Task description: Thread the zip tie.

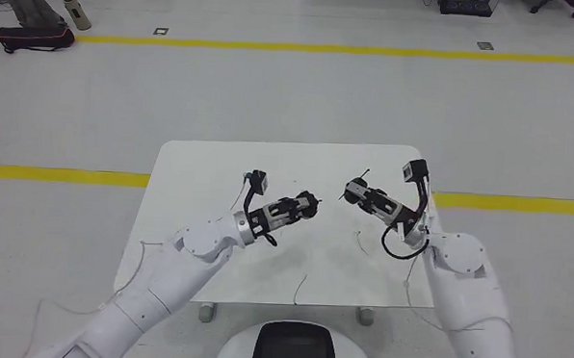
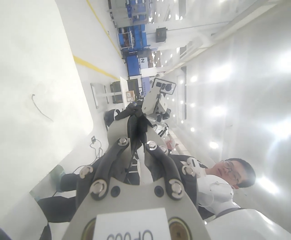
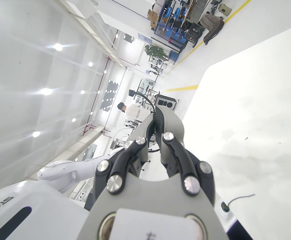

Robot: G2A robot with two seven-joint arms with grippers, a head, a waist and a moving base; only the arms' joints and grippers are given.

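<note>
Top view has both arms held above the white table [image 1: 210, 176], their tips facing each other over its middle, close but apart. The left claw [image 1: 310, 203] is pressed together. In the left wrist view its fingers [image 2: 118, 130] meet at the tip around a dark bunch, and I cannot tell what that bunch is. The right claw [image 1: 350, 191] is also closed. A thin dark zip tie [image 1: 365, 173] sticks out of its tip, slanting toward the far edge of the table and raised off the surface, so the claw looks clamped on it. In the right wrist view the right claw's fingers [image 3: 172, 122] lie flat against each other with no gap. Two more ties lie loose on the table nearer the robot. The front spare tie [image 1: 302, 286] rests near the front edge, on the robot's side of the left claw. The side spare tie [image 1: 359, 242] lies just beside the right forearm, well apart from the first
</note>
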